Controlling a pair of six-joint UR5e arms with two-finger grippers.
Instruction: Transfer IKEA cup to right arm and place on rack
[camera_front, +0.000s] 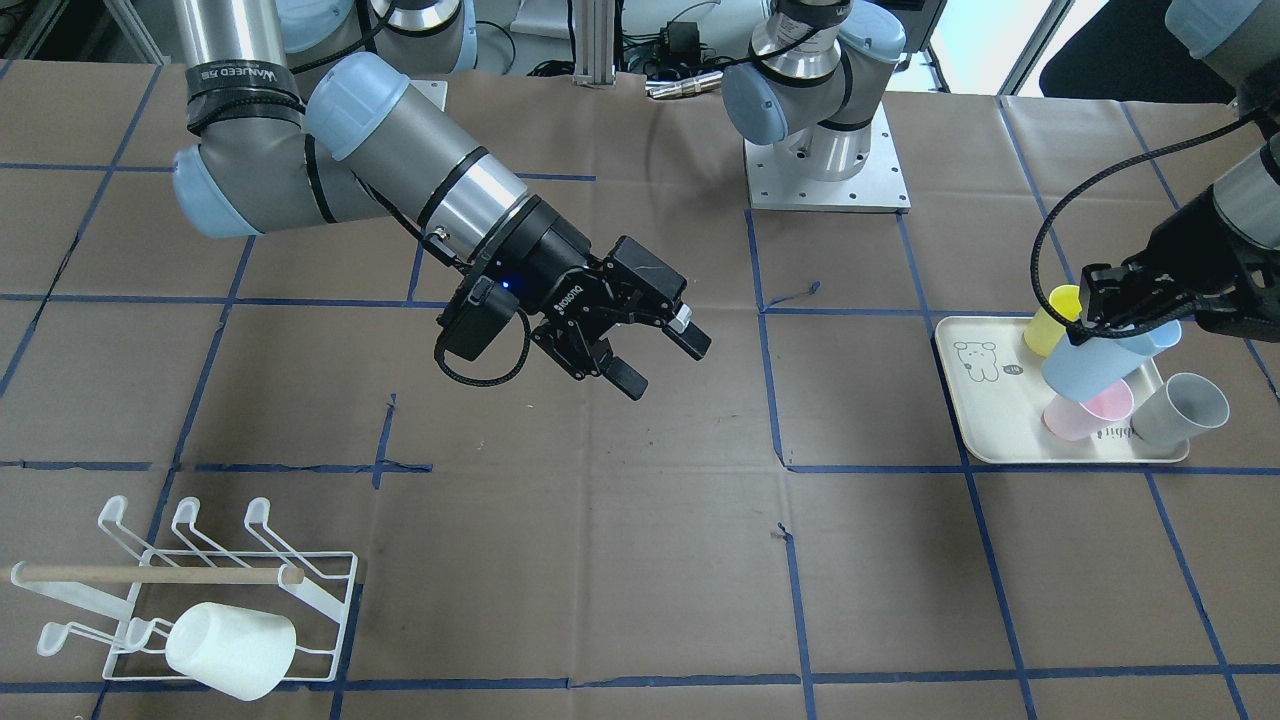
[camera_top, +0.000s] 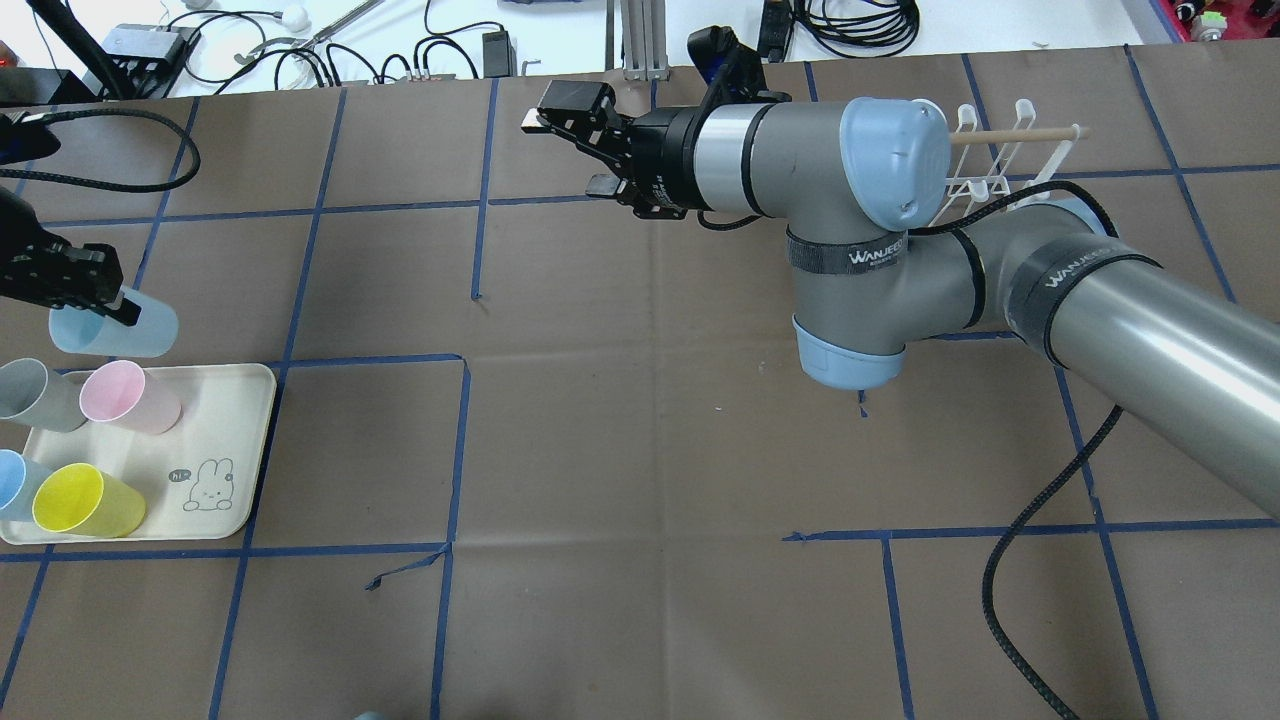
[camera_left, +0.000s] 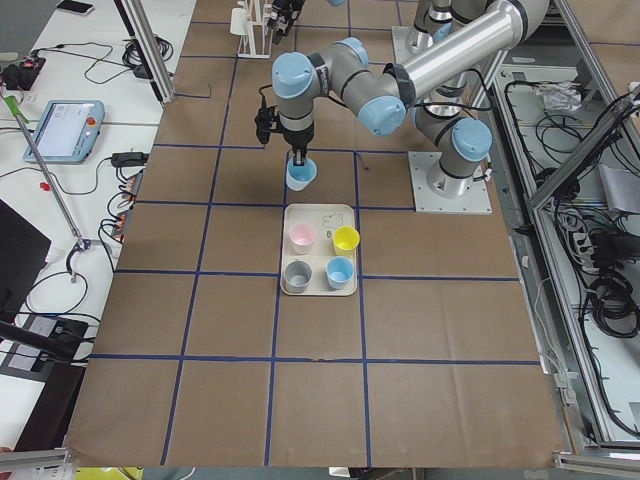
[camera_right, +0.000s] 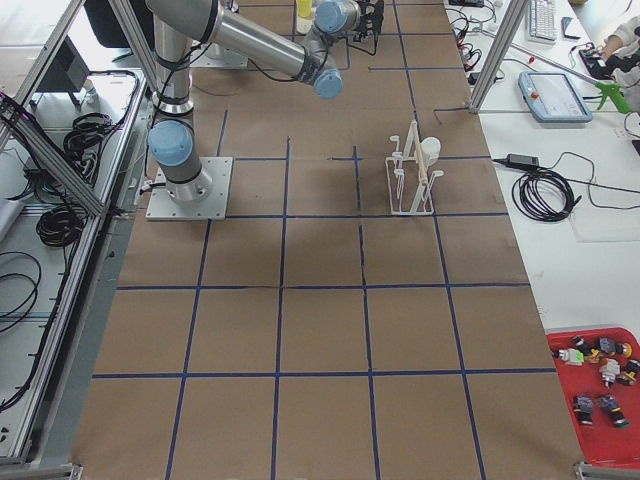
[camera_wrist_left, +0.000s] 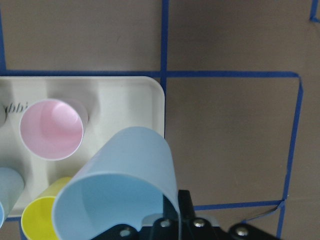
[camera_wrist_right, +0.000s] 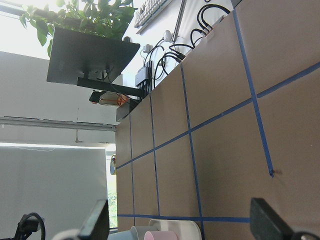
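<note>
My left gripper (camera_front: 1120, 318) is shut on the rim of a pale blue cup (camera_front: 1105, 362). It holds the cup tilted high above the table, near the cream bear tray (camera_front: 985, 425). The cup also shows in the overhead view (camera_top: 125, 328) and fills the left wrist view (camera_wrist_left: 120, 190). My right gripper (camera_front: 662, 362) is open and empty, hovering over the table's middle and pointing toward the left arm; it also shows in the overhead view (camera_top: 562, 155). The white wire rack (camera_front: 325, 590) with its wooden dowel (camera_front: 150, 574) stands at the right-arm end and holds a white cup (camera_front: 232, 650).
On the tray (camera_top: 235, 450) stand a yellow cup (camera_top: 85, 500), a pink cup (camera_top: 125, 395), a grey cup (camera_top: 35, 393) and another blue cup (camera_top: 12, 482). The right arm hides part of the rack (camera_top: 985, 180) in the overhead view. Cables lie beyond the table's far edge.
</note>
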